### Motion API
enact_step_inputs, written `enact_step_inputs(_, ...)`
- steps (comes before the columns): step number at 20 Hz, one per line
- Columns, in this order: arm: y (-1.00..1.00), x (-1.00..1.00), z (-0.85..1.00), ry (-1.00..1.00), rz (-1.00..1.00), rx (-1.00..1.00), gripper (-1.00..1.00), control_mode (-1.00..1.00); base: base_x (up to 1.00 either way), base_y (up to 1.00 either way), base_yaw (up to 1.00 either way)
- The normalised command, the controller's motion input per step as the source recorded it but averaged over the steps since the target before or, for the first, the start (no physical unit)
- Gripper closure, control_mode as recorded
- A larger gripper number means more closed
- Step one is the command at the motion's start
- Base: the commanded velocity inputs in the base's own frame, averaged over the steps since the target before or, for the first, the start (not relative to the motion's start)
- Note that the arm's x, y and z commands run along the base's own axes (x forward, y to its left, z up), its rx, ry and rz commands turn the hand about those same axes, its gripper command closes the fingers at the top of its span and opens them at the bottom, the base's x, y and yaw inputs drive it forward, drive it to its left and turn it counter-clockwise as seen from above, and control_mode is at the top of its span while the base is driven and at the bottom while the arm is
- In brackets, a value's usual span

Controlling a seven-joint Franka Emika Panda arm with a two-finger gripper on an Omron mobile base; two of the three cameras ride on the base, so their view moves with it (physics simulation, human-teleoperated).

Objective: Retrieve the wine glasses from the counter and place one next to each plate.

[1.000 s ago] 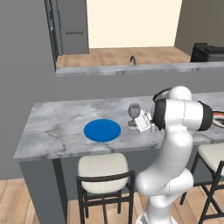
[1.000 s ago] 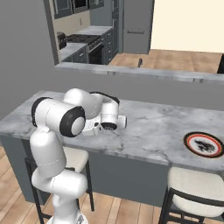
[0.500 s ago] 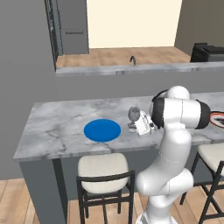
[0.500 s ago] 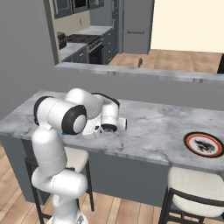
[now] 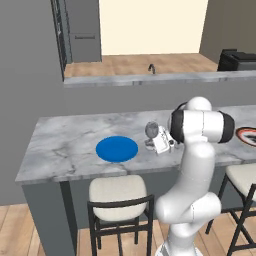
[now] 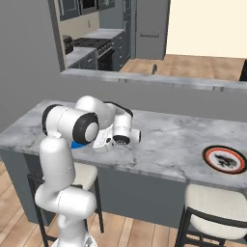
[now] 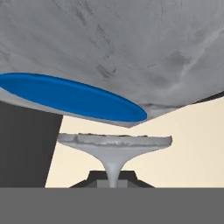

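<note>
Nearest, below the marble edge: white-seated stool (image 5: 117, 192) with dark frame, tucked under the bar; a second stool (image 6: 219, 212) further to the robot's right.

White arm rising beside the stools, elbow bent over the marble-topped bar (image 5: 65, 145) — gripper (image 5: 156, 141) reaching leftward just above the surface, pressed together on the thin stem of a wine glass (image 5: 151, 131). Seen along the hand: stem (image 7: 112, 173) pinched at the bottom edge, round foot (image 7: 114, 143) flaring just ahead of the gripper (image 7: 112, 181), jaws nearly meeting around it.

Wine glass held upright with rounded bowl uppermost, foot at or just over the marble; contact with the surface cannot be told. Position: just beside the blue plate (image 5: 117, 148), on that plate's right side, near the front half of the bar.

Blue plate flat on the marble, towards the left part of the bar; also seen along the hand as a blue ellipse (image 7: 70, 96), and partly hidden behind the arm from the right (image 6: 76, 144).

Second plate (image 6: 224, 158) — reddish-brown rim, white and dark centre — flat on the marble, well apart to the right.

Beyond the bar: a raised grey ledge (image 5: 150, 79), then a wooden floor, dark cabinets (image 6: 91, 58) and a tall grey refrigerator (image 5: 82, 30).
</note>
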Motion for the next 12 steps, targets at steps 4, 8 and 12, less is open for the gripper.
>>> enact_step_inputs(4, 0.0, 0.33, -0.16, 0.0, 0.02, 0.0, 1.0, -1.0, 0.0, 0.0, 0.0)
enact_step_inputs(8, 0.0, 0.28, -0.2, 0.0, 0.02, 0.0, 1.0, -1.0, 0.0, 0.0, 0.0)
enact_step_inputs(12, 0.0, 0.27, -0.21, 0.0, 0.01, 0.0, 1.0, -1.0, 0.0, 0.0, 0.0)
